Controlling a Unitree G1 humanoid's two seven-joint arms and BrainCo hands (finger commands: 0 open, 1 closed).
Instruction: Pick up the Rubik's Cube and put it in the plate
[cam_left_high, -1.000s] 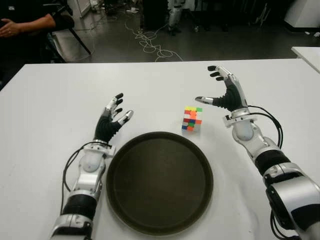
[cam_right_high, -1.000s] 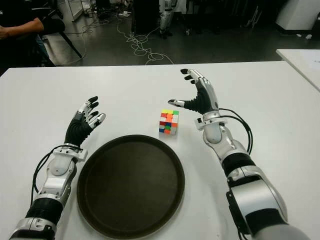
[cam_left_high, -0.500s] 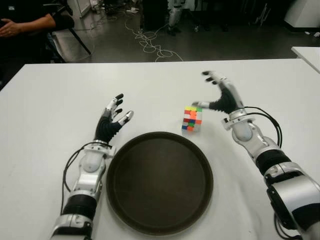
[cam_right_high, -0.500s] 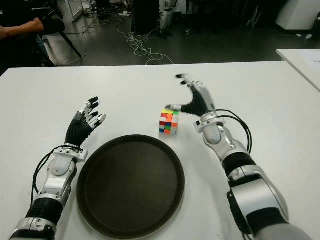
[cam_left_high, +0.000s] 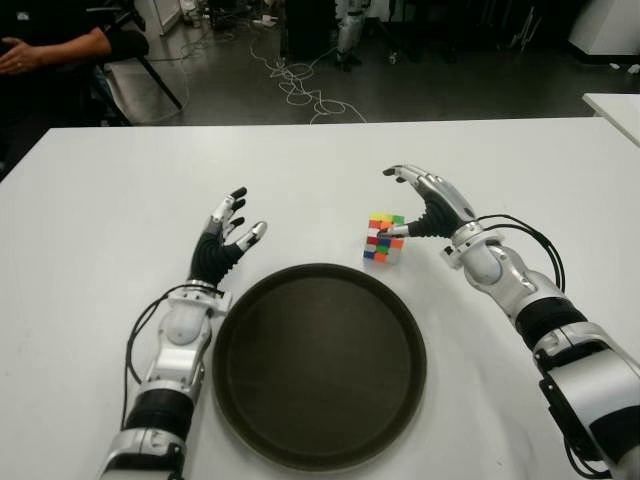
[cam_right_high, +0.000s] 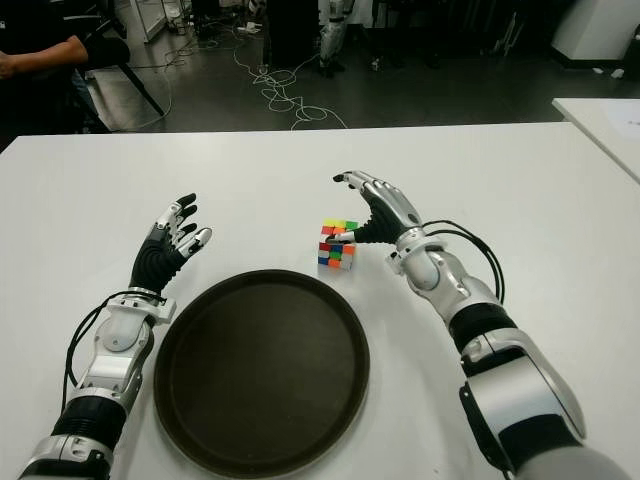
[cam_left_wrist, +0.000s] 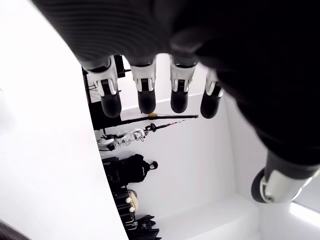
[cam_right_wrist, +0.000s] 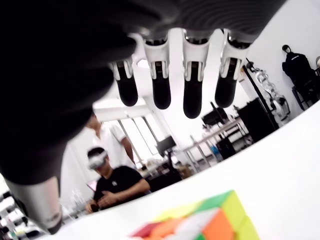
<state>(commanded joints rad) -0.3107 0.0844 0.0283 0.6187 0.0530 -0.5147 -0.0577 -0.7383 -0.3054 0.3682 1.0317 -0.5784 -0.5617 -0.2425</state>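
The cube (cam_left_high: 384, 238) stands on the white desk (cam_left_high: 100, 200), just beyond the far right rim of the round dark plate (cam_left_high: 250, 420), apart from it. The plate lies near the robot, between its two arms.

The right robot hand (cam_left_high: 422, 205) is just right of the cube and partly above it. Its fingers (cam_right_high: 362, 184) arch forward over the cube's top, spread and not closed on anything, while the thumb reaches across the cube's near face; whether it touches cannot be told. In the right wrist view the four fingers (cam_right_wrist: 161, 85) hang straight and apart above the cube (cam_right_wrist: 200, 225), with clear space between them and its top face. The cube is not lifted and is held by neither hand.

The left robot hand (cam_left_high: 224, 235) shows left of the plate's far left rim, palm up off the desk, fingers spread and holding nothing. The left wrist view shows its four fingers (cam_left_wrist: 145, 90) extended and separated.

At the far left, beyond the desk, a person's arm (cam_left_high: 55, 48) is seen, and cables (cam_left_high: 300, 85) lie on the dark floor (cam_left_high: 450, 85) behind the desk. A second white desk's corner (cam_left_high: 615, 108) shows at the far right.
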